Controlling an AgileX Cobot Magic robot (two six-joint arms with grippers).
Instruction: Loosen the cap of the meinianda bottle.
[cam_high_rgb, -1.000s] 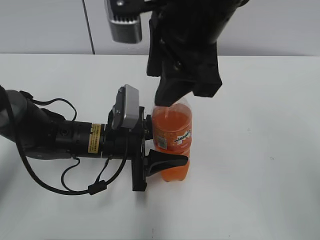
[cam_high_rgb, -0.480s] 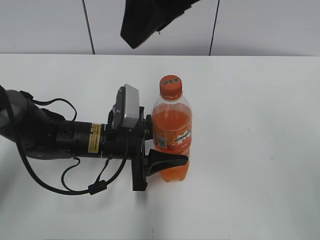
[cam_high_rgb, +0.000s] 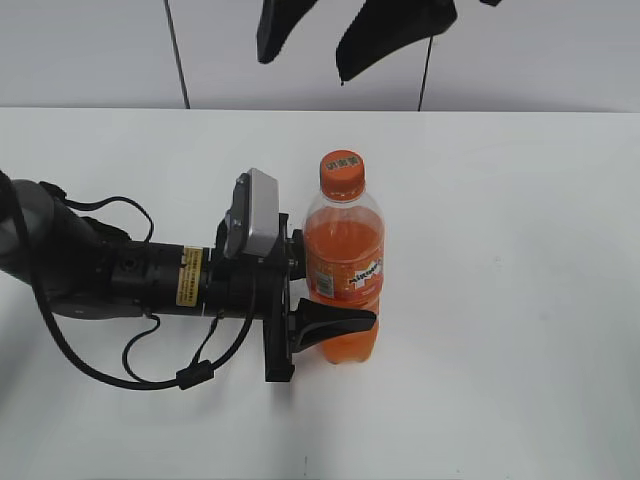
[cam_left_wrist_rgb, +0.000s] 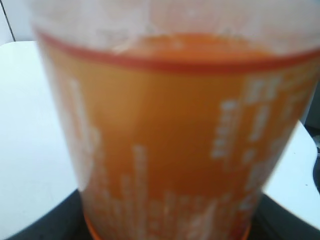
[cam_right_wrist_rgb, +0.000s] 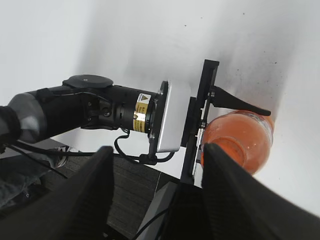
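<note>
My left gripper (cam_high_rgb: 330, 322) clamps the upright bottle (cam_high_rgb: 343, 270), its cap (cam_high_rgb: 341, 173) on. My right gripper (cam_high_rgb: 325, 40) hangs open above, holding nothing.

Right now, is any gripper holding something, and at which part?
The left gripper holds the clear plastic bottle of orange soda at its lower body. The right gripper holds nothing.

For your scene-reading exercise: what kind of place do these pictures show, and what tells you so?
Probably a robot lab or test bench: a bare white table, plain grey wall panels, and two robot arms working on one orange soda bottle.
</note>
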